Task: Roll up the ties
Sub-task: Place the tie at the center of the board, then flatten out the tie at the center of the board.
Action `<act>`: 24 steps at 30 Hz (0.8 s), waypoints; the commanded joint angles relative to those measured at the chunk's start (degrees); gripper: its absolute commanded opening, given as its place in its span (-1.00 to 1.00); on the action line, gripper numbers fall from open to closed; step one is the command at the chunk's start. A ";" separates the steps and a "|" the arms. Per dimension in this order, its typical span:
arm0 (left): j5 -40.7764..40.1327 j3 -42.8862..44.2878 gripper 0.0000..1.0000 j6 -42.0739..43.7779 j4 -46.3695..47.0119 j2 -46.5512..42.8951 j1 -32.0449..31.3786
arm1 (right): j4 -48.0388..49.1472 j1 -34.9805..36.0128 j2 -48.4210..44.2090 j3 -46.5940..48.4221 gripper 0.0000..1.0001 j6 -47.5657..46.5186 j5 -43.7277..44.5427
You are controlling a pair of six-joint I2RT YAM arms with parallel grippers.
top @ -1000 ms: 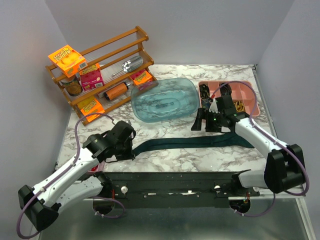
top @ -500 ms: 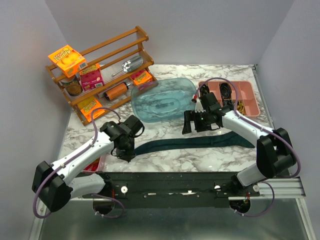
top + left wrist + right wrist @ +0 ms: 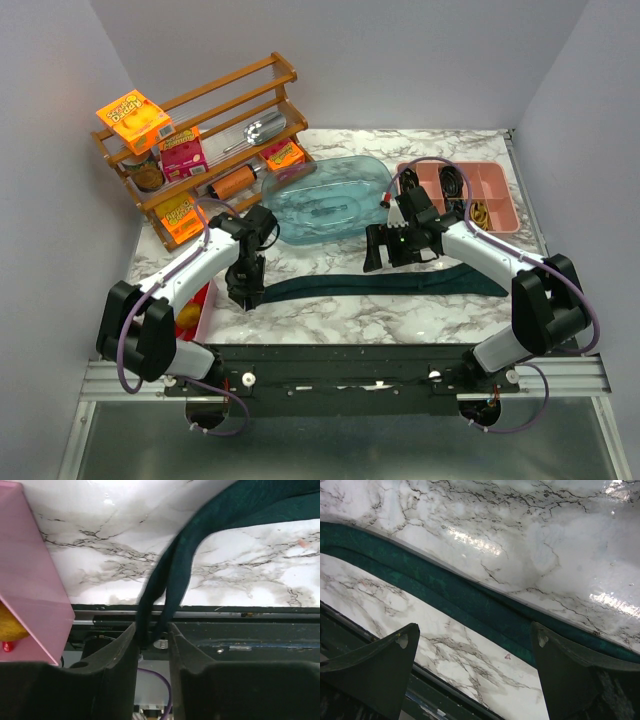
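Top external | tie (image 3: 400, 283) lies left-right on counter (image 3: 330, 320) | left tool (image 3: 245, 295) straddles its narrow end; you can't tell if clamped | right tool (image 3: 385, 258) apart above middle

No legible text; print on orange boxes (image 3: 133, 115) too small

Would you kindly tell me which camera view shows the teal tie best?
The top external view, since the tie lies there nearly full length across the table. The left wrist view shows only its narrow end between the left gripper's fingers; the right wrist view shows a middle stretch.
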 commanded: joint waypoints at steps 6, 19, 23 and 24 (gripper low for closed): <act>-9.81 7.40 0.17 2.77 -3.68 9.47 2.85 | -2.81 0.42 -1.68 0.09 0.98 -1.01 0.42; -16.52 19.45 0.15 4.16 1.92 14.67 -1.35 | -5.09 0.33 -7.91 0.88 0.98 4.34 8.68; -14.60 20.51 0.12 5.84 9.30 14.93 -7.94 | -5.62 -1.07 -10.98 0.18 0.98 7.34 12.55; -13.19 20.16 0.11 6.36 13.23 14.93 -9.00 | -5.62 -1.60 -11.78 -0.43 0.98 7.86 12.46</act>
